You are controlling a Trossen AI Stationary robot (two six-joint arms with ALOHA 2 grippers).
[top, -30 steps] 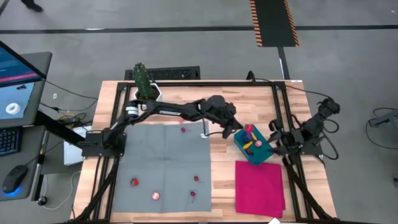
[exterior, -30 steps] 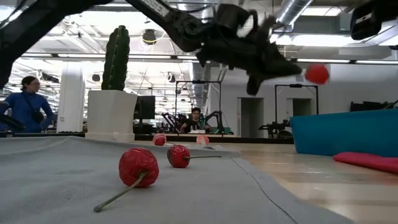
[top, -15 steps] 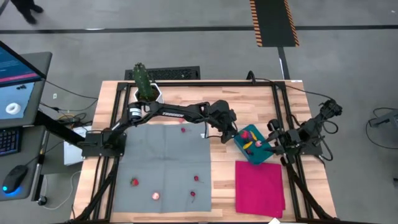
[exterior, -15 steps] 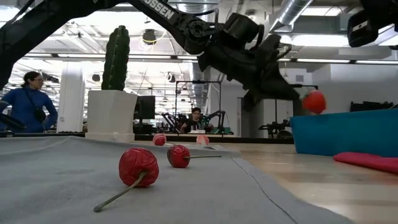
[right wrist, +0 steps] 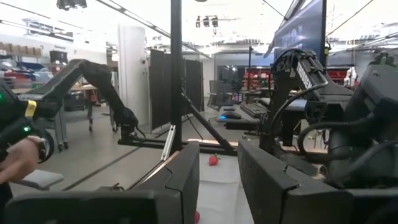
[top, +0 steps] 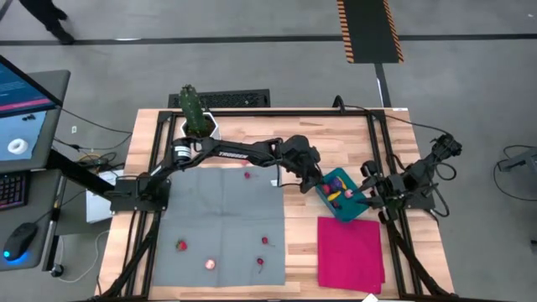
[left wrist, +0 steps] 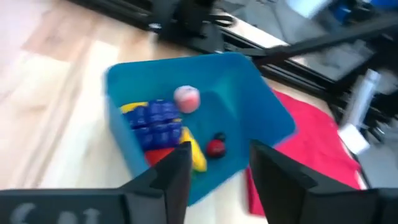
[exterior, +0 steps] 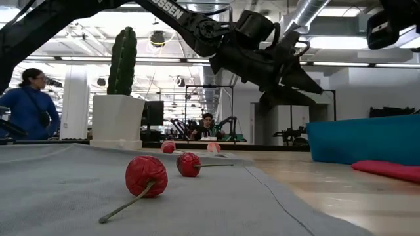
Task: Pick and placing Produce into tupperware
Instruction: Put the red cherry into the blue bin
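The teal tupperware stands on the wood right of the grey cloth. In it lie a pink piece, a blue-purple piece, a yellow one and a small red one. My left gripper hovers open just above the tub's left end, empty, tipped downward. More red and pink produce rests on the grey cloth. My right gripper waits open at the table's right edge.
A magenta cloth lies on the near side of the tub. A tall green cactus in a white pot stands at the far left corner. Black frame rails border the table. People stand in the room beyond.
My left gripper, carrying a red piece, sank and tipped down over the tupperware's left end, then opened. The red piece has left the fingers and no longer shows in the low view; the gripper stands empty above the tub.
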